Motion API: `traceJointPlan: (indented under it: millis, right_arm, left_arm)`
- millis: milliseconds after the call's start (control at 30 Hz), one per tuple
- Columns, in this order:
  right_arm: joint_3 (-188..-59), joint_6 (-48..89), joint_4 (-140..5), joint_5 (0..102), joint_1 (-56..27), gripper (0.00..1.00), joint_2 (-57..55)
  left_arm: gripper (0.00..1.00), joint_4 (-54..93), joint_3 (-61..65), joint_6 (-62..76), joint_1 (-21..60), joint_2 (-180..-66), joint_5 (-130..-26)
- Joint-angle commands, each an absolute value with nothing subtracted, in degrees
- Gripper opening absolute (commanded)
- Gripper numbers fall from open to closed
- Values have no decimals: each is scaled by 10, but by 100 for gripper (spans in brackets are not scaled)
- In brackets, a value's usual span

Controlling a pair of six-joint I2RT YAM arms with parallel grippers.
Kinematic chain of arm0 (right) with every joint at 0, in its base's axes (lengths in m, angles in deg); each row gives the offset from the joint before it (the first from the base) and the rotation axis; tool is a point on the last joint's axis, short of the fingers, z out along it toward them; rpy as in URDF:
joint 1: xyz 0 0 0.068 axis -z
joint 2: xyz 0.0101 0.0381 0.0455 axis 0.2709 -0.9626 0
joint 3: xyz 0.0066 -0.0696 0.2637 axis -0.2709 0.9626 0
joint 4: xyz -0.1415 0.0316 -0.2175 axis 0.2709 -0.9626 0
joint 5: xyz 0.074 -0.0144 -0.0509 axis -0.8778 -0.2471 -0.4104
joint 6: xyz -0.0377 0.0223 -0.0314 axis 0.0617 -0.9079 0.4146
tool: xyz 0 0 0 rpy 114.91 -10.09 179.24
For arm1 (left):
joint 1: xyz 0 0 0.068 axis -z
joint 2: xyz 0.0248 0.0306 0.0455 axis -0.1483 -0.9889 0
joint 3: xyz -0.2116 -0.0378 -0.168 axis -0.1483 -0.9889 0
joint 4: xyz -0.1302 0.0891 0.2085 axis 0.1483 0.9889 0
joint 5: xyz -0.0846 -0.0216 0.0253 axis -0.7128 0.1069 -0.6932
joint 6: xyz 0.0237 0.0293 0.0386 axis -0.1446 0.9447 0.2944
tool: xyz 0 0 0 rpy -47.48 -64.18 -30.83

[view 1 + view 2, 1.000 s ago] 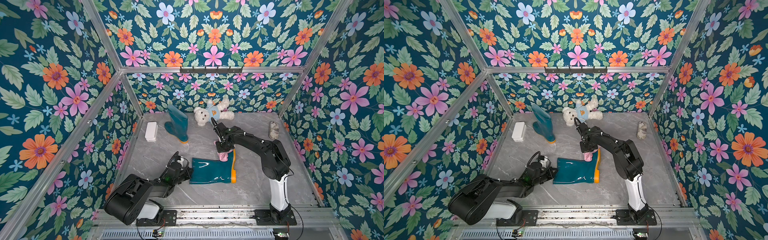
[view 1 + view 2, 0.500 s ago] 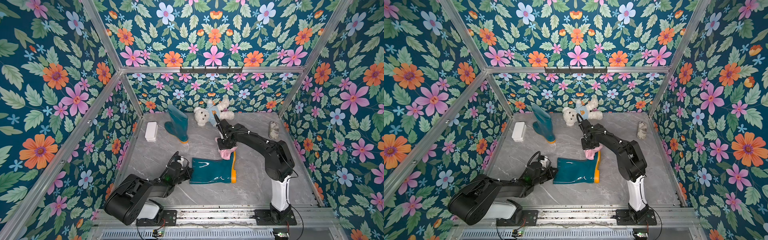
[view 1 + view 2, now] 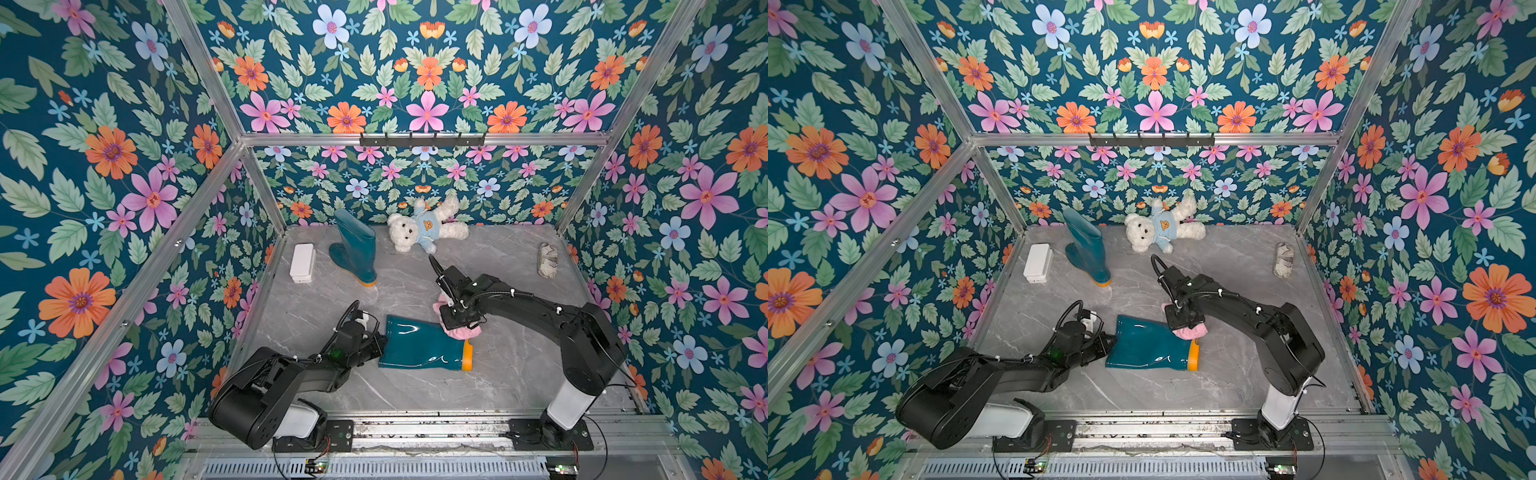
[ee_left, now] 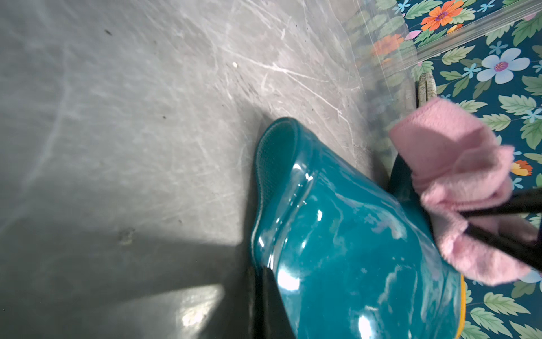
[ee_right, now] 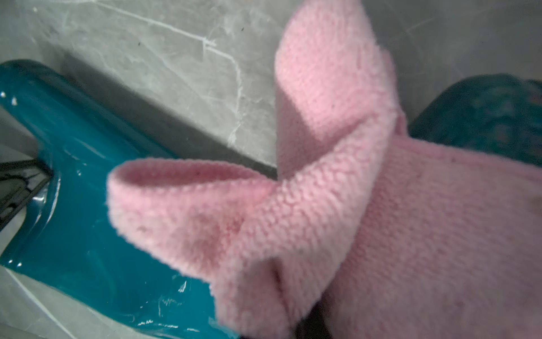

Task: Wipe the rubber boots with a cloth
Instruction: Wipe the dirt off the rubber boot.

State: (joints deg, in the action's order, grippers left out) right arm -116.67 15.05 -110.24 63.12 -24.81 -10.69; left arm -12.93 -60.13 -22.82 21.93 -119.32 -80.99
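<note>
Near-centre on the table (image 3: pixel 519 365): lying boot (image 3: pixel 419 347), on its side, long axis left-right, shaft mouth to the left, yellow-orange sole to the right, toe end hidden under the cloth (image 3: pixel 462 331). Far left, between a white box (image 3: pixel 302 262) and a teddy bear (image 3: pixel 424 227): standing boot (image 3: pixel 353 249), upright, shaft up, toe toward the left. Closed tight: left gripper (image 3: pixel 383 341), clamped on the lying boot's shaft rim, seemingly to pin it. Also closed: right gripper (image 3: pixel 456 323), pinching the cloth at the foot end, far-right part of that boot, contact likely. Judged handling: glossy rubber, slick, hollow and probably light, with a bendy shaft, so likely to skid on the smooth top under a push. Best taken by the rim wall or braced at the sole. Cloth soft, limp, fluffy, light, bunched in folds. Best pinched through a fold mid-cloth, loose flap left to trail on the rubber.
</note>
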Motion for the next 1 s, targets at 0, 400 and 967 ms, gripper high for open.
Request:
traceJointPlan:
  millis: [0, 400, 967]
  right_arm:
    - [-1121, 106, -1113, 598, -271, 0, -67]
    - [-1040, 3, -1093, 592, -425, 0, -4]
    - [-1123, -8, -1119, 576, -549, 0, -73]
  left_arm:
    - [0, -51, -605, -237, 219, -1192, -800]
    - [0, -27, -600, -245, 220, -1172, -787]
    - [0, 12, -592, -242, 220, -1139, -768]
